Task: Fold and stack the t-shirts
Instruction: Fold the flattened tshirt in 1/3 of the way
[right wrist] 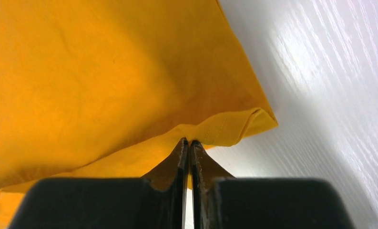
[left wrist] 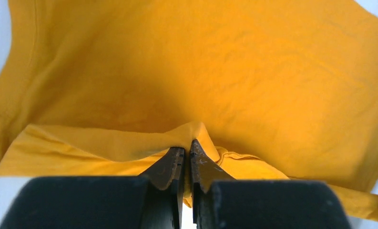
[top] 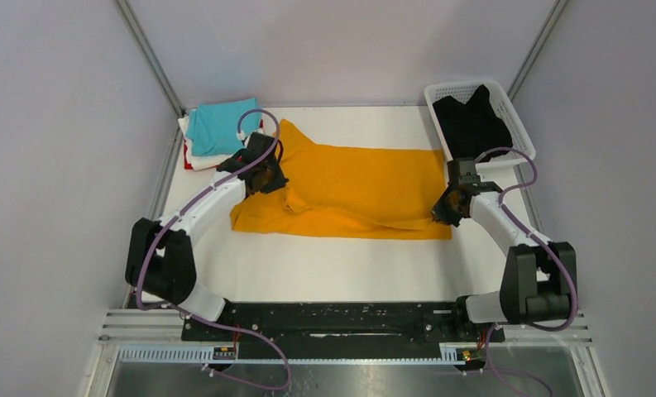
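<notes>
Two hands have hold of one garment: the orange-yellow t-shirt (top: 366,186) lies spread across the middle of the desk (top: 324,273), long side running left to right. The left hand (left wrist: 188,145) is closed to a slit on a raised ridge of cloth at the shirt's left end, near where a doubled layer sits over the body. The right hand (right wrist: 187,142) is likewise pinched nearly together, its tips meeting the stitched hem at the near right corner, which is lifted just off the desk.

Judging by this, the fold of this shirt is in hand and only partly made: the turned layer runs along the whole length, its raised edge reaching from the left hand to the right. Further off, a turquoise t-shirt (top: 217,124) tops the folded pile (top: 193,153) in the far left corner, and a black t-shirt (top: 471,124) waits in the basket (top: 516,120) at far right.

Next, the move seems to call for both hands to open and let go of the cloth, so the edge lands straight. Uneven release would likely skew the fold or drag the cloth into wrinkles.
</notes>
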Motion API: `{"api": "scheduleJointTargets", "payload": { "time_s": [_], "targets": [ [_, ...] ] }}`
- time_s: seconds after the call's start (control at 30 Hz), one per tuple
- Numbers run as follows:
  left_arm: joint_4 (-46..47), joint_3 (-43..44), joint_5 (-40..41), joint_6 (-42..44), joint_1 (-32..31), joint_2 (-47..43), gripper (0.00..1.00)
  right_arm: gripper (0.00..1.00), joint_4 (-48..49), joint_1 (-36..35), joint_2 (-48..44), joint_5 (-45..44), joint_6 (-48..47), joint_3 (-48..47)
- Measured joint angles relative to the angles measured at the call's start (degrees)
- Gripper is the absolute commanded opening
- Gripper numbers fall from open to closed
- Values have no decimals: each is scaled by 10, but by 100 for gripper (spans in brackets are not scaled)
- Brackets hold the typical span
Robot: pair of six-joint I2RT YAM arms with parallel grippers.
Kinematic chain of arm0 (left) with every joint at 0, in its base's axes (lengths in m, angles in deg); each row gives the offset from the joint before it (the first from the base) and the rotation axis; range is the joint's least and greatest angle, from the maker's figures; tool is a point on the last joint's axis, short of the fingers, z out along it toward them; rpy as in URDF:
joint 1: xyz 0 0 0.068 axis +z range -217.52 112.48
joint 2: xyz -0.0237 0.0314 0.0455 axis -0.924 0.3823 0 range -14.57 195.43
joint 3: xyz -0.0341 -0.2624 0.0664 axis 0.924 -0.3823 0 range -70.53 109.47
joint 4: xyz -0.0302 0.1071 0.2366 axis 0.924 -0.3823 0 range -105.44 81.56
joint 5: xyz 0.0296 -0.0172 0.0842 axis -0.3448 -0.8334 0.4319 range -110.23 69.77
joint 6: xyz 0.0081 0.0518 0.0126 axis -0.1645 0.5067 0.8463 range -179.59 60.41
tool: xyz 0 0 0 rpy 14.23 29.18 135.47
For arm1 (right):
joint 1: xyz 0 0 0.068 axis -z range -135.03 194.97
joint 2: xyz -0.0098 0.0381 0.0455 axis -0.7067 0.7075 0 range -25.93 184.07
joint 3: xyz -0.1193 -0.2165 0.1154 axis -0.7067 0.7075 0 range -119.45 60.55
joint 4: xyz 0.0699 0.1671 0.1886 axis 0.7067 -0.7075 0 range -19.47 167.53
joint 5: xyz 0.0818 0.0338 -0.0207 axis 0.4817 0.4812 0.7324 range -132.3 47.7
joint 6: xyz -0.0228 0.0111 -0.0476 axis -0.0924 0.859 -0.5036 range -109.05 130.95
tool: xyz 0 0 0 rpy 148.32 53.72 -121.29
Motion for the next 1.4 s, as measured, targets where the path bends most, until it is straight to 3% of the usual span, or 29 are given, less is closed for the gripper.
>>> {"api": "scheduleJointTargets", "payload": {
  "time_s": [0.07,0.1,0.13,0.17,0.2,0.23,0.27,0.37,0.43,0.57,0.77,0.97,1.17,1.4],
  "targets": [
    [0,31,0,9,10,38,8,15,6,5,31,1,-1,-19],
    [5,43,0,11,14,56,11,26,8,8,49,0,-1,-31],
    [5,62,-1,16,19,79,15,45,9,13,66,-2,-1,-44],
    [6,84,-1,21,24,106,28,58,10,18,83,-7,0,-59],
    [4,109,-2,26,29,134,50,63,12,23,97,-11,2,-73],
    [2,136,-4,31,35,162,88,68,11,26,110,-17,0,-88],
    [-4,169,-8,33,42,194,98,75,10,29,122,-21,-1,-105],
    [-5,235,-18,40,63,255,99,96,10,34,132,-32,-10,-139],
    [-14,238,-22,42,75,257,99,99,10,34,120,-45,-19,-142],
    [-3,198,-49,43,82,214,99,99,12,33,68,-50,-31,-108],
    [33,49,-115,35,61,104,99,99,34,-16,11,-13,-46,-30],
    [56,-25,-146,20,30,94,99,100,57,-57,17,28,-56,-1],
    [97,1,-163,7,24,156,99,100,73,-57,21,37,-62,0],
    [110,125,-170,7,24,277,99,100,76,-57,21,24,-72,5]
  ]
}}
